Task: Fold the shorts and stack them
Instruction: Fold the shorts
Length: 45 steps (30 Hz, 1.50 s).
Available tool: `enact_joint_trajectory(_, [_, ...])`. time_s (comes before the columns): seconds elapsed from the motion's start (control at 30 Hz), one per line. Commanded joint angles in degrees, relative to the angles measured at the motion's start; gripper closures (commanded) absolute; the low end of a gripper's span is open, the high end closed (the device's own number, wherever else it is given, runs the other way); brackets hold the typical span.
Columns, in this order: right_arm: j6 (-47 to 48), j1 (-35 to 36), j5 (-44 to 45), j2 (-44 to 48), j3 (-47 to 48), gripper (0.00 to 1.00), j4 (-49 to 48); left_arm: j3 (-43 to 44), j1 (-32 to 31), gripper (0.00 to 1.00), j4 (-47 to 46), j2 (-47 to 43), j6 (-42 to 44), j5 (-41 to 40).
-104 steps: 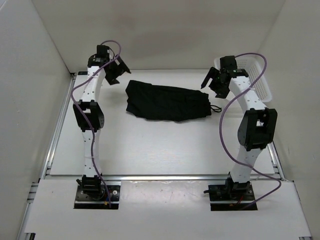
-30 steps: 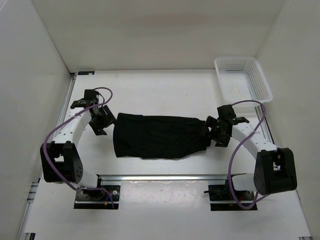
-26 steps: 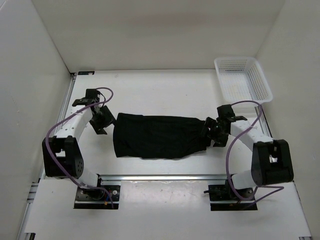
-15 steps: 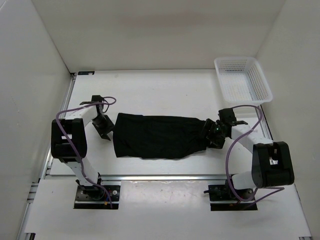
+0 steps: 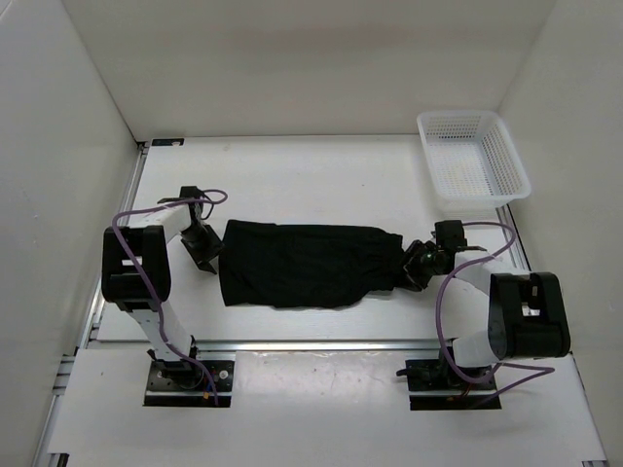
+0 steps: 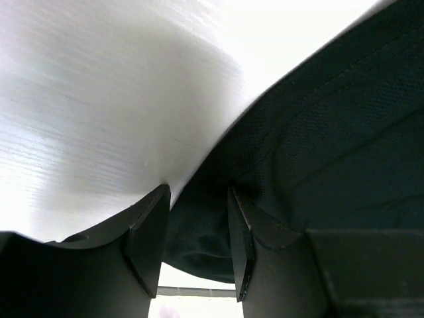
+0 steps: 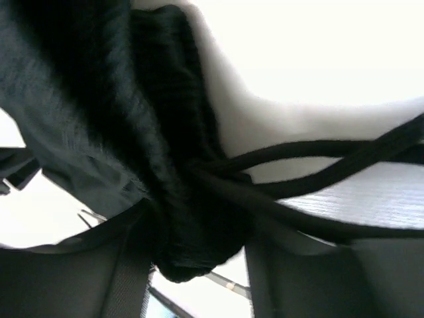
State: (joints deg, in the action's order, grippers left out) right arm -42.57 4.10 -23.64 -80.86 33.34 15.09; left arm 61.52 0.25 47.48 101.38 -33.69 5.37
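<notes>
Shorts [image 5: 307, 265] lie flat; my left gripper [image 6: 197, 202] and right gripper [image 7: 199, 235] each pinch an end, partly closed. I'd lift both evenly, keeping the cloth taut.

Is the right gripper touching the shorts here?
Touching. The right wrist view shows the shorts bunched between the closing jaws of the right gripper, with the drawstring trailing out beside it.

Count as inspected: one table [image 5: 321, 175]. On it, one pair of black shorts [image 5: 307, 265] and one white mesh basket [image 5: 519, 175]. My own equipment: two arms [image 5: 136, 263], each carrying one gripper, so two in all, left gripper [image 5: 204, 248] and right gripper [image 5: 414, 265]. Two purple cables [image 5: 440, 302], one per arm.
</notes>
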Motion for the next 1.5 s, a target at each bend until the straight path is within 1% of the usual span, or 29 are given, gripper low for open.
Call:
enact_joint_trajectory(0.0, [-0.5, 0.03, 5.08, -2.99, -3.37, 0.5, -0.51, 1.59, 0.19, 0.49, -1.34, -0.31, 0.12, -0.09])
enact_joint_trajectory(0.03, [-0.5, 0.03, 6.05, -2.99, -3.37, 0.64, -0.5, 1.59, 0.19, 0.49, -1.34, -0.31, 0.12, -0.09])
enact_joint_trajectory(0.07, [-0.5, 0.03, 6.06, -2.47, -2.85, 0.71, -0.5, 1.59, 0.19, 0.49, -1.34, -0.31, 0.12, -0.09])
enact_joint_trajectory(0.1, [-0.5, 0.03, 8.06, -1.5, -2.84, 0.77, 0.72, 1.59, 0.19, 0.49, -1.34, 0.21, 0.12, -0.09])
enact_joint_trajectory(0.13, [-0.5, 0.03, 9.3, -0.88, -1.89, 0.89, 1.6, 1.59, 0.19, 0.49, -1.34, 0.22, 0.12, -0.09])
enact_joint_trajectory(0.2, [-0.5, 0.65, 12.28, 1.05, 0.66, 0.99, 5.62, 1.59, 0.19, 0.49, -1.34, 0.22, 0.12, -0.09])
enact_joint_trajectory(0.27, [1.51, 0.65, 16.32, 2.28, 3.81, 0.99, 8.45, 1.59, 0.19, 0.49, -1.87, 0.74, 0.12, -0.09])
enact_joint_trajectory(0.4, [4.67, 0.65, 20.64, 3.69, 9.79, 0.99, 15.22, 1.59, -0.43, 0.49, -1.87, 1.27, 0.12, 1.04])
enact_joint_trajectory(0.43, [5.29, 0.65, 22.83, 3.69, 11.03, 0.99, 17.41, 2.11, -1.65, 0.49, -1.87, 1.27, 0.12, 1.05])
enact_joint_trajectory(0.57, [8.98, 0.65, 26.44, 4.22, 16.92, 0.99, 21.81, 2.73, -5.08, 0.49, -2.39, 3.11, -0.66, 2.63])
enact_joint_trajectory(0.67, [12.24, 0.65, 27.67, 4.75, 21.4, 0.99, 24.28, 3.96, -7.98, 0.49, -2.92, 4.34, -1.98, 3.33])
enact_joint_trajectory(0.7, [13.81, 1.17, 27.68, 4.75, 23.59, 0.99, 24.8, 3.96, -8.68, 0.5, -2.92, 4.87, -1.99, 3.34])
enact_joint_trajectory(0.73, [14.44, 1.78, 28.46, 4.75, 24.65, 0.99, 25.94, 4.92, -9.82, 0.52, -2.92, 5.75, -2.6, 3.86])
enact_joint_trajectory(0.77, [15.05, 2.31, 28.47, 5.27, 25.71, 0.99, 25.95, 5.71, -9.83, 0.6, -2.92, 5.76, -3.3, 3.86])
enact_joint_trajectory(0.8, [15.67, 2.93, 29.6, 5.27, 26.76, 0.99, 26.65, 5.72, -10.61, 0.74, -2.92, 6.45, -3.83, 3.86])
enact_joint_trajectory(0.83, [16.63, 4.76, 30.48, 5.27, 29.04, 0.99, 27.18, 6.24, -10.62, 0.85, -2.92, 7.07, -3.84, 3.86])
enact_joint_trajectory(0.87, [17.16, 5.82, 31.02, 5.27, 30.28, 0.99, 28.14, 6.77, -11.23, 0.9, -2.92, 7.07, -3.84, 3.86])
enact_joint_trajectory(0.97, [18.3, 11.27, 35.23, 4.66, 35.55, 0.99, 30.77, 7.3, -12.37, 0.9, -2.92, 8.57, -3.84, 4.65])
enact_joint_trajectory(1.0, [18.31, 14.33, 37.42, 3.44, 38.09, 0.99, 31.48, 7.82, -13.08, 0.9, -2.92, 9.26, -3.84, 5.18])
enact_joint_trajectory(1.1, [18.31, 19.44, 40.41, 0.11, 42.23, 0.99, 34.21, 8.44, -14.31, 0.9, -2.92, 9.79, -3.84, 5.7])
enact_joint_trajectory(1.13, [18.31, 23.28, 41.21, -0.87, 43.55, 0.99, 34.74, 8.44, -14.31, 0.9, -2.92, 9.8, -3.84, 5.71])
enact_joint_trajectory(1.2, [18.31, 27.52, 43.4, -4.38, 48.03, 0.99, 36.58, 8.44, -15.45, 0.9, -3.45, 10.32, -3.84, 5.71])
enact_joint_trajectory(1.23, [18.31, 31.98, 45.94, -5.7, 49.7, 0.99, 37.37, 9.05, -15.46, 0.9, -3.45, 10.33, -3.84, 5.71])
enact_joint_trajectory(1.27, [17.61, 34.29, 47.53, -7.19, 53.46, 0.99, 38.16, 9.06, -15.46, 0.9, -3.45, 10.33, -3.84, 5.71])
enact_joint_trajectory(1.3, [17.61, 38.49, 48.85, -10.25, 55.32, 0.99, 39.74, 9.06, -15.98, 0.9, -3.45, 10.93, -3.84, 5.71])
enact_joint_trajectory(1.37, [16.38, 42.11, 51.57, -14.91, 60.49, 0.99, 41.06, 9.06, -15.98, 0.9, -3.45, 10.94, -4.36, 5.71])
enact_joint_trajectory(1.4, [16.38, 45.18, 52.11, -16.33, 61.92, 0.99, 41.07, 9.06, -15.98, 0.9, -3.45, 10.94, -4.36, 5.71])
enact_joint_trajectory(1.47, [15.68, 47.66, 52.64, -20.45, 64.47, 0.99, 41.69, 8.54, -15.98, 0.9, -3.45, 11.47, -4.36, 5.71])
